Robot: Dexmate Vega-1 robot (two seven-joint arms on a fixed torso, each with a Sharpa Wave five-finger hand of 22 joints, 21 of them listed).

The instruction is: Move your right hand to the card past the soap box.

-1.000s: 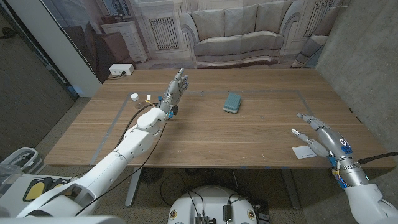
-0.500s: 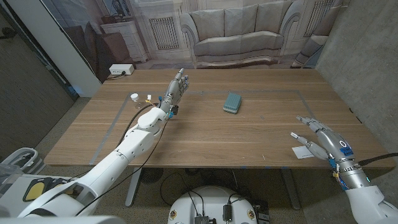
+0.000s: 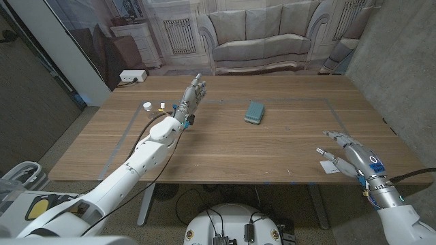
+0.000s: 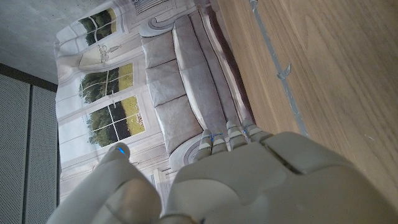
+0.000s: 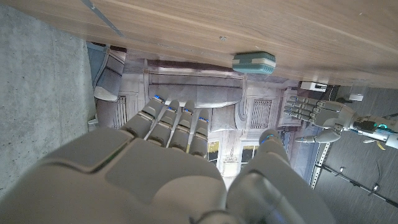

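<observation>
The wooden desk [image 3: 272,146] carries the teal soap box [image 3: 254,112] near its middle toward the far side. The left robot hand [image 3: 191,97] is held level at the far left, released and empty. The right robot hand [image 3: 347,155], fingers spread and grasping nothing, hovers over the white card [image 3: 330,166] at the near right edge.

table [image 3: 225,146]: wood, grey tape outline
centre: teal soap box [image 3: 255,112]
near right edge: white card [image 3: 330,166]
far left: small white bits [image 3: 148,105]
</observation>
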